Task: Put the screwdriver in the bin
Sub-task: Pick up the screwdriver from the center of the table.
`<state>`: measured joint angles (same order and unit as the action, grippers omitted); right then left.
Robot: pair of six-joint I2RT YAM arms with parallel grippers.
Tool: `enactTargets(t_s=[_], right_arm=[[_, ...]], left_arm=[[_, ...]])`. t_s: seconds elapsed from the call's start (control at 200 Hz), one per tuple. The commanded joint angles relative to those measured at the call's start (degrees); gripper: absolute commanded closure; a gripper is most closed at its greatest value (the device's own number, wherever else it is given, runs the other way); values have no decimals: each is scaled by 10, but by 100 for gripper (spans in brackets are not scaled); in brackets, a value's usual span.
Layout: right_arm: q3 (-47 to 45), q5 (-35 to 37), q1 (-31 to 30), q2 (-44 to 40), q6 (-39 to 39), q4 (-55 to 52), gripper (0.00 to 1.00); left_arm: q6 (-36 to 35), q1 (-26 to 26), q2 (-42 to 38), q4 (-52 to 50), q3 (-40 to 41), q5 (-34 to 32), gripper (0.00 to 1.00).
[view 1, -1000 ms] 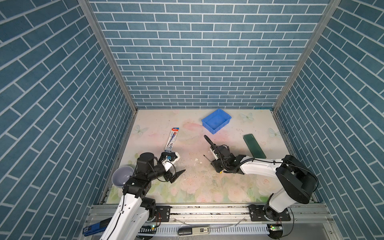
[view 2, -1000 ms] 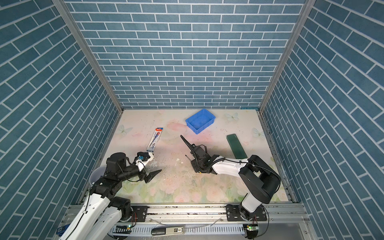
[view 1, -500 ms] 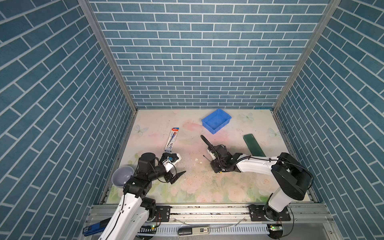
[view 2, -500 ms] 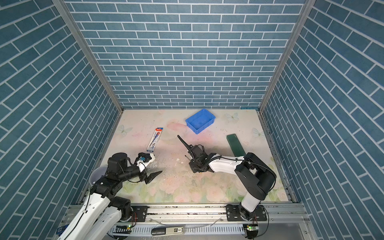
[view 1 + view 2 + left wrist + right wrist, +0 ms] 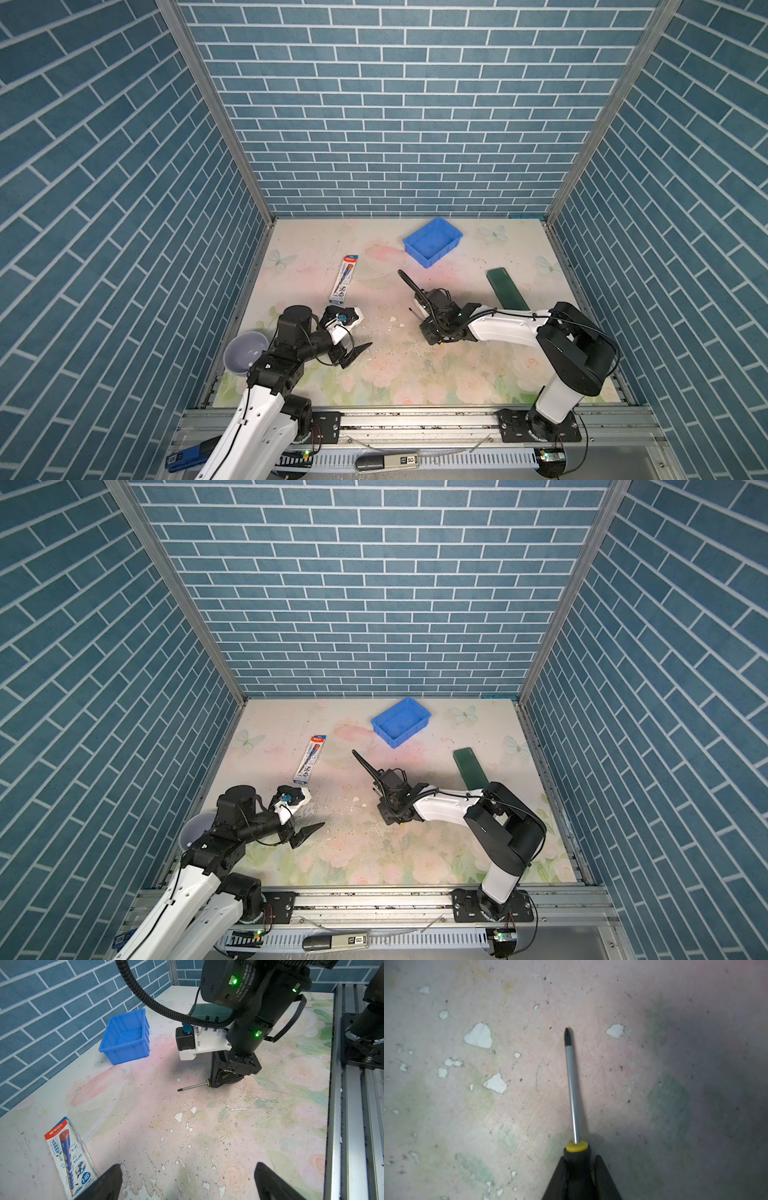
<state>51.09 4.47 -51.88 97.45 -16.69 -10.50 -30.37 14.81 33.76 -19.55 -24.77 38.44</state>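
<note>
I am clamping my right gripper (image 5: 578, 1168) tightly on the black-and-yellow handle of the small, thin-shafted metal screwdriver (image 5: 572, 1088), down at the worn floral tabletop (image 5: 467, 1115), well apart from the shallow bright blue plastic bin (image 5: 415, 254). My left gripper (image 5: 188, 1180) is hanging wide open, holding nothing.

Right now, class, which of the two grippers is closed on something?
The right gripper, clamped on the screwdriver handle; the left gripper is open and empty.

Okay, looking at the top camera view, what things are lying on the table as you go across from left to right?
In a top view: grey bowl → pencil package → blue bin → green slab. The screwdriver falls within the bin's span, so it is left out.
</note>
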Motion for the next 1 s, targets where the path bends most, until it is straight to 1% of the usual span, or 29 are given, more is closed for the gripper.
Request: enactTargets(t_s=[0.0,0.075,0.2,0.39,0.56,0.61,0.63,0.795,0.995], right_arm=[[15,20,1,7,-13,-38,91],[16,24,0,-2,-14,-37,97],[20,30,3,-18,-22,-31,100],[23,41,10,-42,-33,-14,100],[25,48,24,-71,-43,9,100],[26,48,30,-78,-44,17,100],[28,48,33,-82,-44,19,100],[31,51,57,-108,-49,53,100],[40,63,94,-126,-65,109,100]], left_arm=[[-7,5,-1,-11,5,-2,0],[-8,5,-1,-10,4,-2,0],[-18,13,8,-26,-9,-12,0],[-24,40,11,-37,-20,-37,0],[-19,77,24,-25,-32,-69,0],[-14,92,25,-12,-35,-81,0],[-12,98,41,-7,-37,-85,0],[18,149,82,64,-45,-123,0],[52,180,123,180,-32,-147,0]])
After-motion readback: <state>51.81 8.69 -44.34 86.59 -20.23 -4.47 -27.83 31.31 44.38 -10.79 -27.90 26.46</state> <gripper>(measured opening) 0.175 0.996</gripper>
